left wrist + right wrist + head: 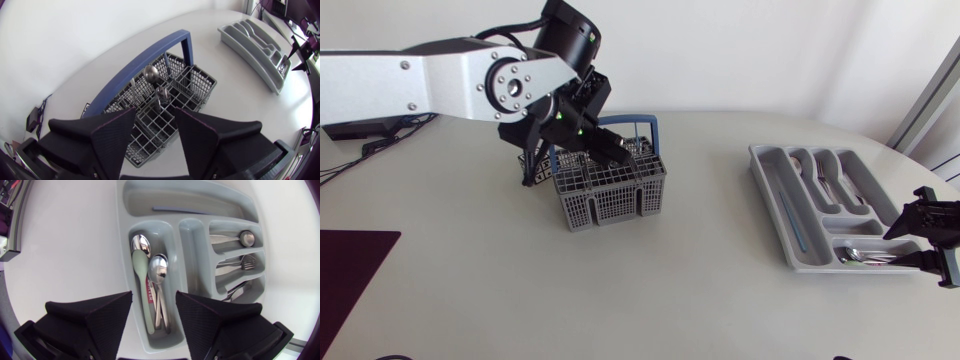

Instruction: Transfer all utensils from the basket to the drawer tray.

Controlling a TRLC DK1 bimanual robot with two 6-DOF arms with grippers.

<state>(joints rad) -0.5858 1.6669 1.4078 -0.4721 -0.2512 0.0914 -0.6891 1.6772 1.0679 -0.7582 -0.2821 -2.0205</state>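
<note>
The grey wire basket (pixel 611 196) with a blue handle (pixel 142 67) stands left of the table's middle. My left gripper (pixel 607 150) hangs open just above it. From the left wrist view, a metal spoon (pixel 151 74) and a second utensil (pixel 162 93) stand upright in the basket ahead of the gripper (pixel 155 136). At the right lies the grey drawer tray (pixel 769 188). My right gripper (pixel 154 316) is open over its spoon compartment, where a pale green spoon (pixel 140 277) and metal spoons (pixel 159 270) lie. Nothing is between its fingers.
Forks (pixel 235 262) and other cutlery lie in the tray's neighbouring compartments, and a blue stick (pixel 180 211) in the long one. A dark mat (pixel 345 270) covers the table's front left corner. The table's rounded edge runs just beyond the tray.
</note>
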